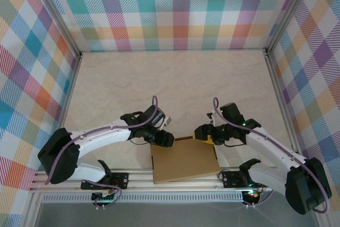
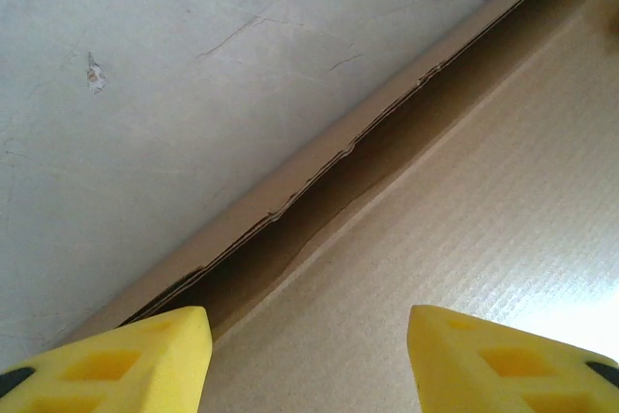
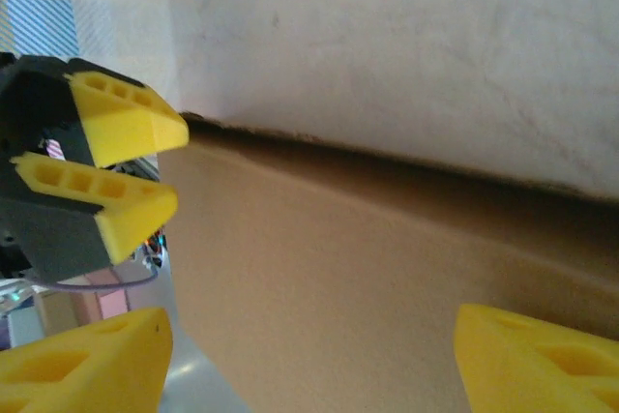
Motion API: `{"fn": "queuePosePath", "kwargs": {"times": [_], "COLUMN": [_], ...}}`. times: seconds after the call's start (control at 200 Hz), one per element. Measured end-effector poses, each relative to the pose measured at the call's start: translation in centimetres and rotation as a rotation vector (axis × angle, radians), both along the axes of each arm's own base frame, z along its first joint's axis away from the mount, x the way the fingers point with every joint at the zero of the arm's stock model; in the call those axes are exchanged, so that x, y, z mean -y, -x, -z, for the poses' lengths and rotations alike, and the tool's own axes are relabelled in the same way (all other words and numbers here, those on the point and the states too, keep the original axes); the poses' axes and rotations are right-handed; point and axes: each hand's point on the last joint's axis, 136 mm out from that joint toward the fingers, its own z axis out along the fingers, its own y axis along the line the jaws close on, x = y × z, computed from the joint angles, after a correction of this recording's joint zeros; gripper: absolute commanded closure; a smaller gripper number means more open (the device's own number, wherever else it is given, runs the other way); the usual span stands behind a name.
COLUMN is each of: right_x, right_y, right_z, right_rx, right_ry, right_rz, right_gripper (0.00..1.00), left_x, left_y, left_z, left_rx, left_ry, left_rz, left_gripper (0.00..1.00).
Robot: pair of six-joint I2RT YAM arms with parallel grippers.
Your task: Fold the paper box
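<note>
Bracketing the paper box (image 1: 183,163) at its far corners: left end effector (image 1: 169,140) and right end effector (image 1: 206,137) both have fingers apart and empty, probably placed to lift the far flap edge together. Box lies flat on the tabletop (image 1: 175,83) at the near edge between the arm bases, long axis left-right, layered seam facing far.

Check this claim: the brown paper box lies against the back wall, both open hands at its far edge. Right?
Wrong place: the paper box lies at the near edge of the table, not against the back wall, as the top external view shows. The left hand and right hand are open at its far edge.
</note>
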Motion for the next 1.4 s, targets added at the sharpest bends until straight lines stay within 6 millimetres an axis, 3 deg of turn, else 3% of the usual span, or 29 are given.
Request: {"fn": "queuePosePath", "kwargs": {"times": [0.325,0.575,0.685,0.895,0.975,1.085,1.25,1.4], "right_x": [0.2,0.5,0.3,0.2,0.4,0.6,0.5,0.7], "right_y": [-0.6,-3.3,-5.2,-9.6,-11.6,-14.2,-17.0,-17.4], "right_z": [0.4,0.6,0.6,0.5,0.5,0.4,-0.1,-1.1], "right_rx": [-0.008,0.076,0.126,0.225,0.249,0.278,0.311,0.352], "right_ry": [0.035,0.077,0.092,0.137,0.157,0.168,0.161,0.157], "right_rz": [0.032,0.1,0.134,0.208,0.244,0.288,0.316,0.313], "right_gripper": [0.24,0.24,0.24,0.24,0.24,0.24,0.21,0.18], "left_x": [0.4,1.1,2.1,3.9,3.0,0.1,-5.2,-7.4], "left_y": [-2.5,-6.6,-9.4,-16.4,-17.8,-18.1,-15.9,-13.9], "left_z": [1.1,1.3,-0.4,-8.1,-9.2,-7.9,-3.6,-1.2], "left_rx": [0.049,0.118,0.163,0.316,0.339,0.313,0.221,0.158], "left_ry": [-0.086,-0.157,-0.143,-0.012,0.002,-0.036,-0.136,-0.177], "left_rz": [-0.032,-0.092,-0.121,-0.201,-0.245,-0.33,-0.463,-0.526], "left_gripper": [0.44,0.42,0.42,0.42,0.4,0.34,0.3,0.29]}}
